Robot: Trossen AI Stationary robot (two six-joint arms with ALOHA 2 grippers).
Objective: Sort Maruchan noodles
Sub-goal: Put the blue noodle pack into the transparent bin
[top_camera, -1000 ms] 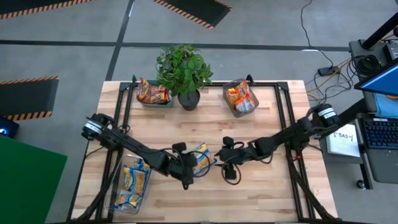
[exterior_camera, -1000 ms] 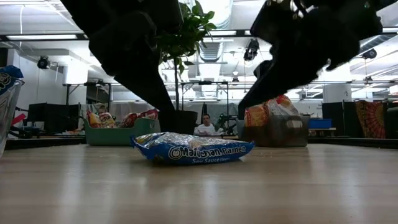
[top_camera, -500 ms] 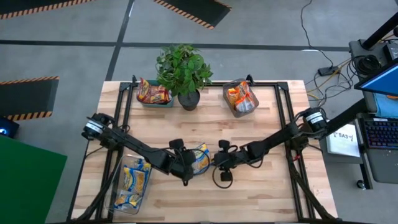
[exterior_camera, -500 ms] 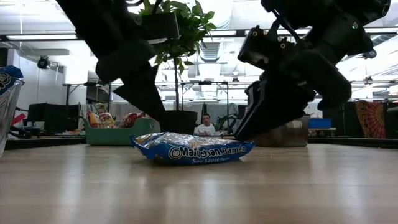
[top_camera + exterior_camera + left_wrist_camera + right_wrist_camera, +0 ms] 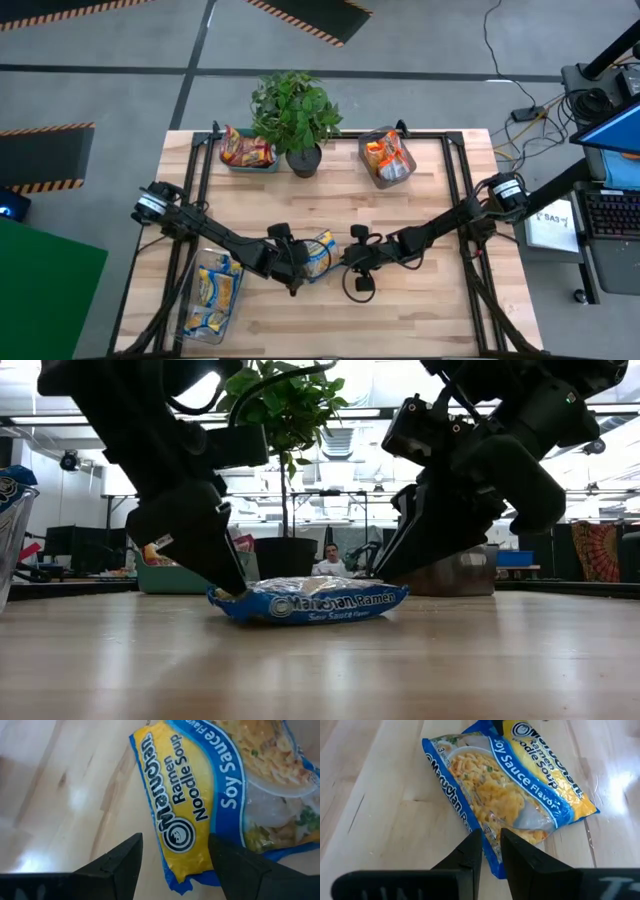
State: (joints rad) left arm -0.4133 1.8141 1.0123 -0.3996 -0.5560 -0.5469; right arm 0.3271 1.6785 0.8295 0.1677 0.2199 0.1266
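Observation:
One blue-and-yellow Maruchan noodle packet (image 5: 320, 255) lies flat on the wooden table (image 5: 420, 310), between my two grippers. My left gripper (image 5: 175, 857) is open and low over the packet's yellow end (image 5: 172, 832), one finger on each side of it. My right gripper (image 5: 490, 847) comes from the table's right and is shut on the packet's opposite blue edge. In the low view the left fingertip (image 5: 232, 588) is at the packet's left end, and the right gripper (image 5: 388, 572) is at its right end. My left gripper: I cannot tell whether its open fingers touch the packet. My right gripper pinches the packet's blue side edge (image 5: 489, 834), near a corner, between its two fingers. The fingers slant down from the table's right. The packet stays flat on the table.
A potted plant (image 5: 297, 120) stands at the far middle. A bin of red packets (image 5: 247, 150) is to its left and a bin of orange packets (image 5: 387, 158) to its right. A clear bin with blue packets (image 5: 212, 295) sits near left. A person (image 5: 330, 563) shows in the room behind.
My left gripper has drawn back toward the table's left and come down to the packet's left end. My right gripper has gone down, reaching the packet's right end. The packet has stayed flat on the table.

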